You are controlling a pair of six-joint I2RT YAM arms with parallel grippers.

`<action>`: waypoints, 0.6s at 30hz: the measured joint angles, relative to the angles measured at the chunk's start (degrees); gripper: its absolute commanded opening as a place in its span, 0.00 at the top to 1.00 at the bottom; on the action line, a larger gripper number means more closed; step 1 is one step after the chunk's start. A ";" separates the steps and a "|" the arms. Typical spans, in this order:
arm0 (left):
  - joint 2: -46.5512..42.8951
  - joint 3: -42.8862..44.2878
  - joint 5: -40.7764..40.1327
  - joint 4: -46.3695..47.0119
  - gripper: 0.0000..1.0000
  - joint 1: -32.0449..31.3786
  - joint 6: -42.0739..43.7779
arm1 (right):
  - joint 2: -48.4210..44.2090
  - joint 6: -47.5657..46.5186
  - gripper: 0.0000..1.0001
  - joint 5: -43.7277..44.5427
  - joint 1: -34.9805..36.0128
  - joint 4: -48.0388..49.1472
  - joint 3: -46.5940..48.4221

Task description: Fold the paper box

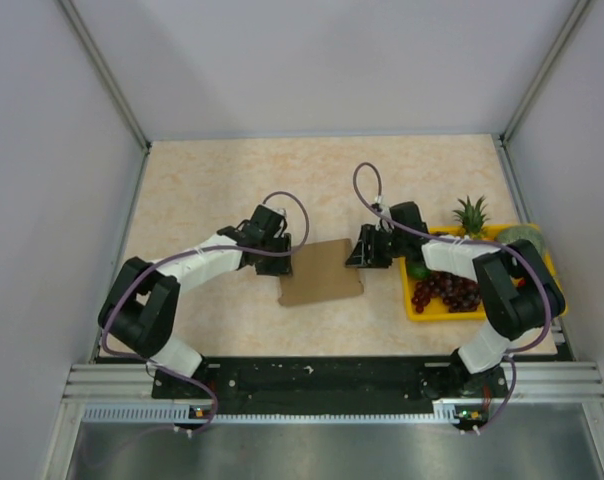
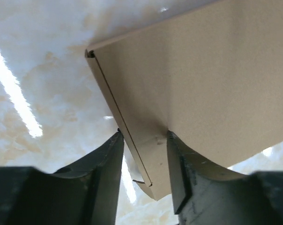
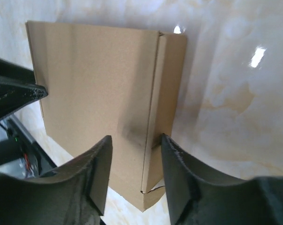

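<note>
The paper box point(image 1: 320, 272) is a low brown cardboard box lying on the table between both arms. My left gripper point(image 1: 280, 252) is at its left edge. In the left wrist view the gripper point(image 2: 144, 133) is open, and a folded corner of the box point(image 2: 202, 84) lies between the jaws. My right gripper point(image 1: 362, 250) is at the box's right edge. In the right wrist view it point(image 3: 134, 138) is open, and its jaws straddle the flap seam of the box point(image 3: 94, 79). The left gripper's fingers point(image 3: 15, 91) show at the far side.
A yellow fruit tray point(image 1: 414, 312) stands right of the box with dark grapes point(image 1: 447, 290) and a pineapple point(image 1: 471, 215) in it, just behind the right arm. Grey walls close in the table on three sides.
</note>
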 measured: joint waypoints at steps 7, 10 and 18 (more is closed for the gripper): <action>-7.06 -5.53 4.83 2.45 0.33 -1.01 0.22 | -2.91 -4.96 0.46 -6.40 -1.03 -0.63 -3.82; -10.47 -8.20 6.64 4.55 0.29 -0.94 -0.63 | -3.69 -5.77 0.45 -7.96 -1.03 -0.39 -5.81; -11.67 -12.07 8.94 7.06 0.22 -0.92 -2.10 | -6.86 -6.03 0.37 -8.09 -1.03 -0.83 -9.66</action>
